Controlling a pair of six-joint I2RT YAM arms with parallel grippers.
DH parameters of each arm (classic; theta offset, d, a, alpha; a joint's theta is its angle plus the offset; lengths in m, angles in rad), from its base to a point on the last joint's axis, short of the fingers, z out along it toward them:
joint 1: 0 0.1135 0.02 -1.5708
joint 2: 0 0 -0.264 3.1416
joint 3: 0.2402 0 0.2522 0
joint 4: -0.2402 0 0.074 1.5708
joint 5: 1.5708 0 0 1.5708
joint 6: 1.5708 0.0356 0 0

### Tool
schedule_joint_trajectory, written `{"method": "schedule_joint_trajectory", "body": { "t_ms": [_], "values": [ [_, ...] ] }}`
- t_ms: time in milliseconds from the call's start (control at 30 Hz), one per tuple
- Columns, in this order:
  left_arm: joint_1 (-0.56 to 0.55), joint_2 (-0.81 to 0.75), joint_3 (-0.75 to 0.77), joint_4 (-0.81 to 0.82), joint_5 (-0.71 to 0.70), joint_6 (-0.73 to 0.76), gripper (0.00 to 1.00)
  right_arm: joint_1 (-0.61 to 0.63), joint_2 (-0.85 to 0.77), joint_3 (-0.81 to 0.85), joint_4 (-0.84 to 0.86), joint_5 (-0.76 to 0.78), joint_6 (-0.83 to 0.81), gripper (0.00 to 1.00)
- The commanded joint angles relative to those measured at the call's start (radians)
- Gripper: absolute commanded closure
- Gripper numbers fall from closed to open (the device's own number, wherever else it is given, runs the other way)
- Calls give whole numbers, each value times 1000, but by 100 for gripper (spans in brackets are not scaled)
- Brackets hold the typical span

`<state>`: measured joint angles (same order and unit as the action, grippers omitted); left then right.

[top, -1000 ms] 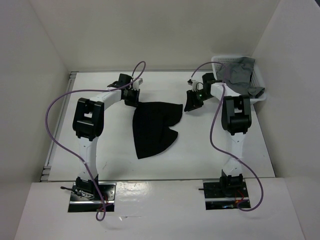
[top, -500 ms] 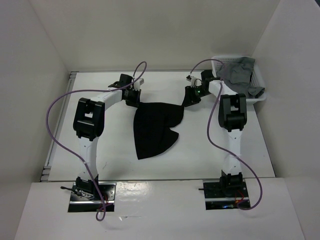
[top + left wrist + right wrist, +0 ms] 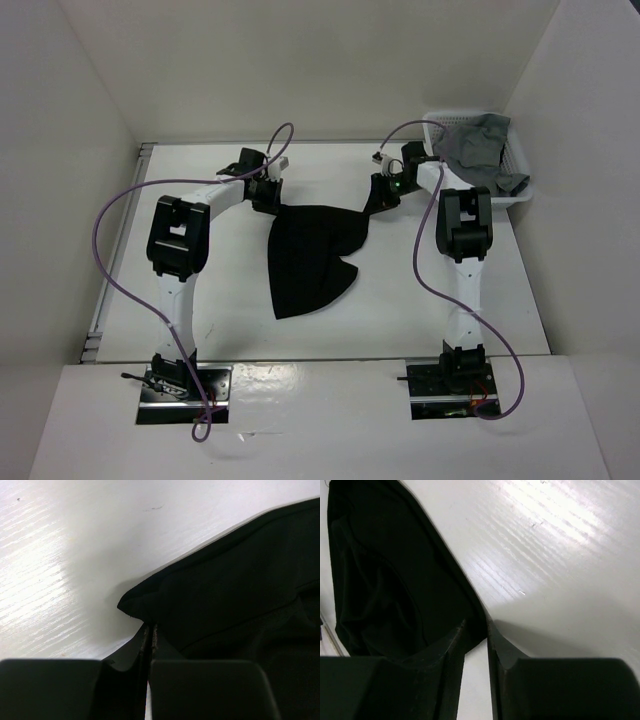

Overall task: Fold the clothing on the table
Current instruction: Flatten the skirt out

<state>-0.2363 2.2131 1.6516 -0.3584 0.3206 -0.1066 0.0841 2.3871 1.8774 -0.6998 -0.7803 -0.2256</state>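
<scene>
The black clothing (image 3: 310, 255) lies on the white table (image 3: 400, 290), wide at the far edge and narrowing toward the near side. My left gripper (image 3: 268, 200) is shut on its far left corner; the left wrist view shows the fabric (image 3: 240, 580) pinched at the tips of that gripper (image 3: 150, 627). At the far right corner sits my right gripper (image 3: 378, 200). In the right wrist view this gripper (image 3: 476, 625) straddles the corner of the cloth (image 3: 380, 570), a narrow gap still showing between the fingers.
A white lattice basket (image 3: 520, 195) holding a grey garment (image 3: 475, 145) stands at the far right, just behind the right arm. White walls enclose the table on three sides. Purple cables loop off both arms.
My right gripper has moved left from near the basket onto the garment's far right corner, and its jaws have narrowed. The left gripper has stayed shut on its corner.
</scene>
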Motion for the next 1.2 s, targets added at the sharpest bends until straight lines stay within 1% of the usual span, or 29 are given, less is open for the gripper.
{"method": "schedule_joint_trajectory", "body": {
  "t_ms": [0, 67, 200, 300, 400, 467, 533, 567, 600, 633, 667, 700, 733, 767, 800, 867, 933, 967, 1000, 1033, 1167],
  "values": [
    [-12, 56, 0, -40, 12, 18, 100, 6, 28, -44, -23, 61, -14, 72],
    [-12, 56, 11, -50, 12, 18, 100, 6, 18, -54, -23, 73, -14, 77],
    [-12, 56, 31, -59, 21, 18, 100, 6, -14, -63, -23, 105, -14, 100],
    [-12, 56, 89, -85, 21, 30, 100, 6, -48, -63, -23, 114, -14, 100],
    [-12, 34, 161, -132, 21, 71, 100, 6, -109, -17, -50, 125, -14, 100],
    [-12, 22, 262, -172, 3, 120, 100, 6, -160, 37, -66, 134, -23, 100],
    [-2, 13, 345, -220, -12, 155, 100, 6, -193, 126, -119, 147, -23, 100],
    [-1, 13, 437, -238, -12, 156, 100, 6, -193, 164, -138, 147, -35, 100],
    [-1, 13, 483, -275, -12, 168, 100, 6, -193, 243, -180, 147, -35, 100],
    [8, 13, 531, -292, 12, 168, 100, 6, -204, 284, -199, 157, -35, 100],
    [8, 13, 621, -325, 23, 179, 100, 6, -204, 320, -216, 158, -44, 100],
    [8, 2, 666, -341, 32, 179, 100, 6, -213, 386, -242, 158, -44, 100],
    [8, 2, 713, -356, 43, 179, 100, 6, -213, 417, -251, 158, -44, 100],
    [8, 2, 758, -385, 60, 179, 100, 6, -239, 442, -251, 167, -29, 100],
    [8, -9, 843, -402, 70, 179, 100, 6, -255, 474, -251, 167, -29, 100],
    [8, -21, 917, -431, 110, 179, 100, 6, -298, 483, -251, 167, -17, 100],
    [8, -71, 935, -441, 132, 191, 100, 38, -382, 460, -251, 203, -17, 100],
    [-1, -96, 915, -441, 146, 205, 100, 39, -413, 444, -238, 214, -17, 100],
    [-12, -119, 898, -441, 155, 226, 100, 52, -478, 401, -222, 226, -26, 100],
    [-12, -169, 881, -441, 166, 237, 100, 52, -511, 378, -213, 227, -26, 100],
    [-47, -317, 703, -409, 179, 246, 100, 52, -669, 257, -190, 227, -26, 100]
  ]
}}
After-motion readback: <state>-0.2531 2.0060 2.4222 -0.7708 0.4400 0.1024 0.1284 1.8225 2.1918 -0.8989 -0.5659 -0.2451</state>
